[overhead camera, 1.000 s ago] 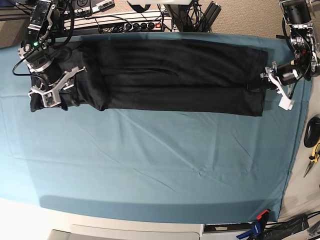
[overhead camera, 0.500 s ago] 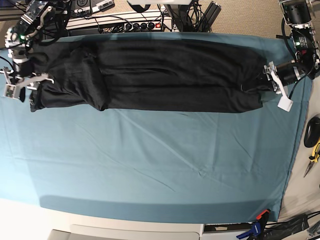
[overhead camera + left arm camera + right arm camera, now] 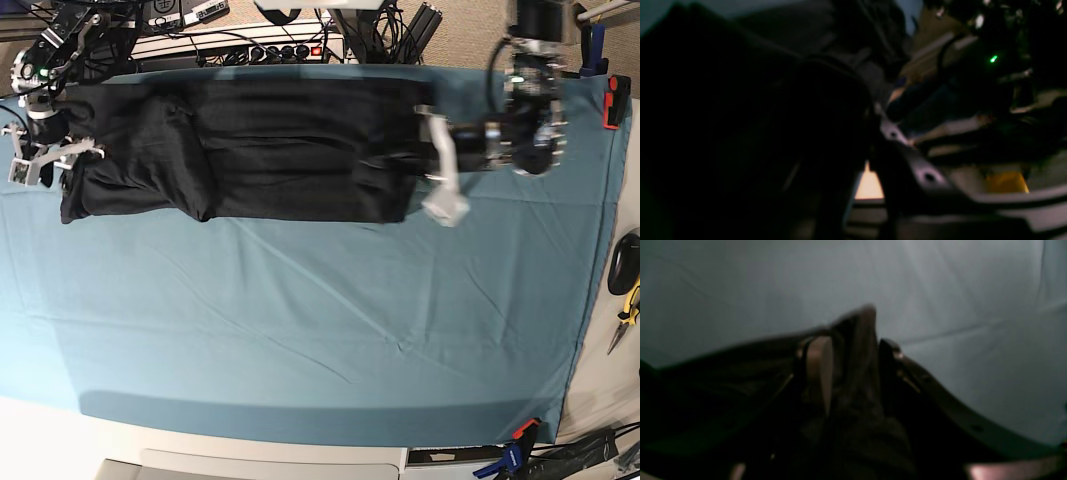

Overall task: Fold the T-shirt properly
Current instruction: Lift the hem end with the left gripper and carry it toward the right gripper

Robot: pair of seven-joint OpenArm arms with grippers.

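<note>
The dark T-shirt (image 3: 280,150) lies as a long folded band across the back of the table. Its right end is doubled back, and my left gripper (image 3: 430,160) is shut on that end. My right gripper (image 3: 48,158) stands at the band's left end. In the right wrist view a peak of the dark T-shirt (image 3: 853,413) rises between the right gripper's (image 3: 857,350) two fingers, which are part open. The left wrist view is very dark, with black T-shirt (image 3: 740,133) cloth filling its left half beside one finger (image 3: 923,173).
A teal cloth (image 3: 300,320) covers the table. A power strip and cables (image 3: 250,45) run along the back edge. Pliers and other tools (image 3: 625,305) lie off the right edge. A red clamp (image 3: 612,100) and a blue clamp (image 3: 512,452) grip the cloth's edges.
My left gripper has travelled left along the table with the T-shirt's right end, shortening the band. The right gripper first swung out to the left end, then barely moved.
</note>
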